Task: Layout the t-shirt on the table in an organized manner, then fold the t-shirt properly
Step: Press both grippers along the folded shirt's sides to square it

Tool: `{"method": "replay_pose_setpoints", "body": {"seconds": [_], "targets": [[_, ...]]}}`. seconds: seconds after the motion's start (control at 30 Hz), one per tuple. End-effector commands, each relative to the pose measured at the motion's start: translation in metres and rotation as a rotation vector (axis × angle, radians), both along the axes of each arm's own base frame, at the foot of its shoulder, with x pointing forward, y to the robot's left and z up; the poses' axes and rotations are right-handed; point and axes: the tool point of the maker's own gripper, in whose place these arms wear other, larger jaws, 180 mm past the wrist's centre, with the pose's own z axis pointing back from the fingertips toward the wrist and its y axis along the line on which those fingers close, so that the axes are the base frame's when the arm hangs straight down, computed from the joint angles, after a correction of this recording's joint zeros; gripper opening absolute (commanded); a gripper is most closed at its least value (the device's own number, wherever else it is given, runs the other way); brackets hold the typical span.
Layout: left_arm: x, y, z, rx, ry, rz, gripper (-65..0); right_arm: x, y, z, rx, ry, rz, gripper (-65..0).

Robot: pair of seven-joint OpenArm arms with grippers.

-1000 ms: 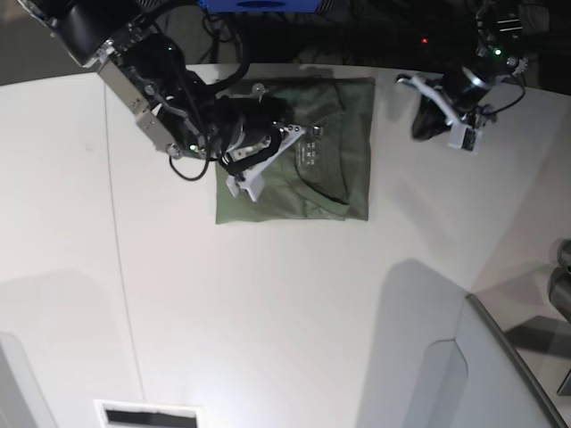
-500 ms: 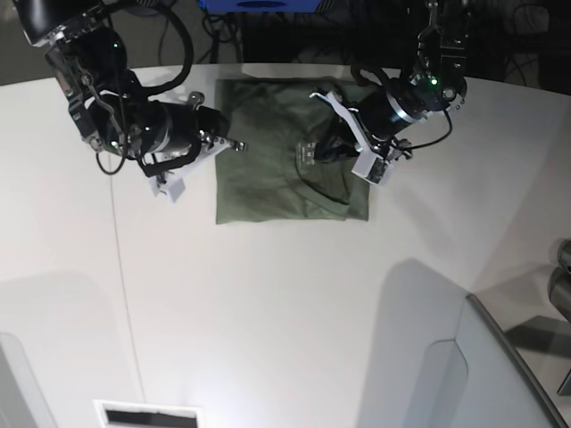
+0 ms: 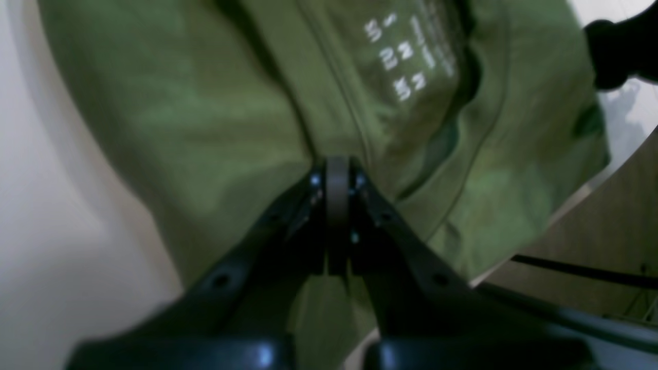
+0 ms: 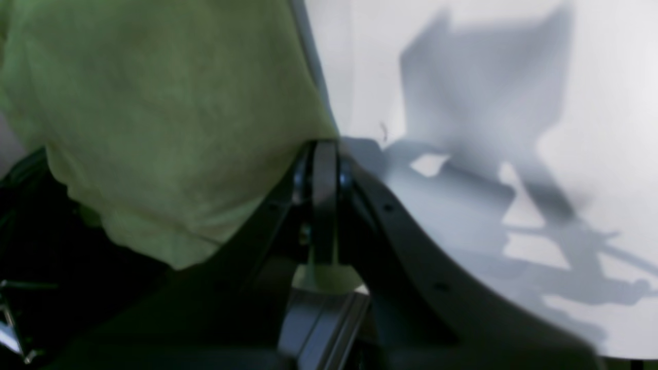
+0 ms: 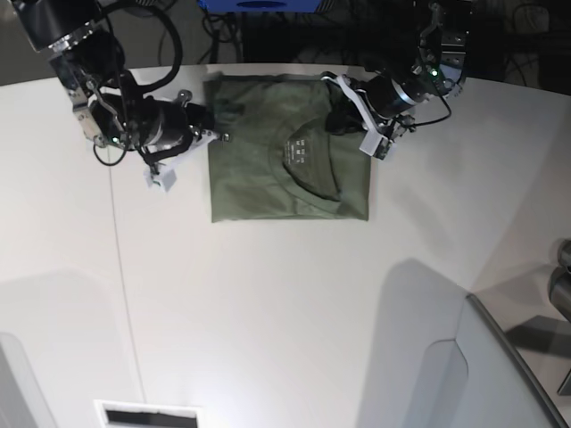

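The olive-green t-shirt (image 5: 268, 183) lies as a folded rectangle at the far middle of the white table (image 5: 268, 312), collar and white neck label facing up. My right gripper (image 5: 217, 135) is at the shirt's left edge. In the right wrist view that gripper (image 4: 324, 146) is shut on the hem of the t-shirt (image 4: 154, 103). My left gripper (image 5: 337, 116) is over the shirt's upper right part. In the left wrist view that gripper (image 3: 336, 164) is shut, with creases of the t-shirt (image 3: 205, 103) running to its tips below the label.
A grey angled panel (image 5: 482, 374) rises at the near right. Cables (image 5: 268, 36) hang in the dark beyond the table's curved far edge. A thin dark seam (image 5: 120, 267) runs down the left of the tabletop. Dark cylinders (image 5: 562, 267) stand at the right border.
Both grippers have come to the shirt's upper sides. The shirt's left edge and collar have shifted slightly left. The left arm has moved inward over the shirt.
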Motion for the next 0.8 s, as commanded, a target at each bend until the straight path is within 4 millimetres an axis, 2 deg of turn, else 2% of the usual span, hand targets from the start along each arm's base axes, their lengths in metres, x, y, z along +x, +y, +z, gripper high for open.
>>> {"method": "replay_pose_setpoints", "body": {"seconds": [0.0,0.1,0.2,0.3,0.43,0.53,0.7,0.77], "targets": [[0.008,0.002,0.008,0.003,-0.042,-0.005,-65.0,0.009,-0.007,0.005,-0.022,-0.04,-0.007,-64.8],[0.011,0.003,0.01,0.029,-0.057,-0.007,-65.0,0.017,0.007,0.03,0.023,-0.11,0.021,-65.0],[0.021,0.006,0.024,0.045,-0.102,0.009,-65.0,0.016,0.021,0.053,0.065,-0.101,0.034,-65.0],[0.036,0.025,0.047,0.069,-0.175,0.06,-65.0,0.023,0.026,0.072,0.072,-0.093,-0.005,-64.7],[0.035,0.047,0.058,0.111,-0.202,0.101,-65.0,0.048,0.027,0.088,0.073,-0.149,-0.003,-64.7],[0.027,0.071,0.055,0.151,-0.184,0.134,-65.0,0.073,0.033,0.092,0.067,-0.179,0.008,-64.7],[0.003,0.101,0.043,0.207,-0.125,0.147,-65.0,0.105,0.049,0.082,0.076,-0.182,0.053,-64.8],[-0.009,0.109,0.038,0.22,-0.098,0.161,-65.0,0.116,0.048,0.079,0.071,-0.191,0.075,-64.8]]}}
